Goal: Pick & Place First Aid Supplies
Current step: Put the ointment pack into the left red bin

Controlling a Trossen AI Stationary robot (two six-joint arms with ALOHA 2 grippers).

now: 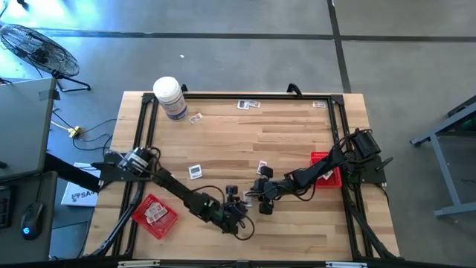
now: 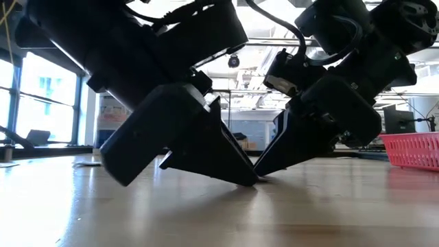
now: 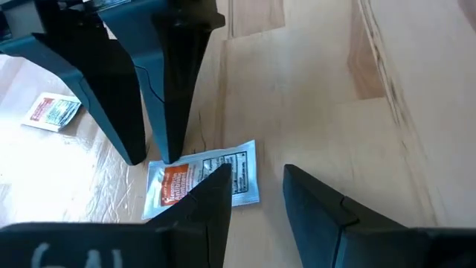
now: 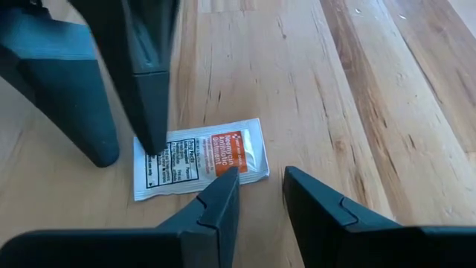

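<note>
Packet (image 4: pixel 199 158) flat on table (image 1: pixel 297 134), well apart from red tray (image 1: pixel 326 168). Left gripper (image 3: pixel 253 201) and right gripper (image 4: pixel 260 197) meet over it, fingers spread, one tip each pressing packet. Looks light, thin, floppy, slippery; best pinched at lifted edge.

Two dark, nearly black arms with boxy housings and black cables looped along them. Each hand — the left hand (image 3: pixel 253 197) and the right hand (image 4: pixel 260 195) — ends in two wedge-shaped, matte black fingers tapering to blunt tips.
</note>
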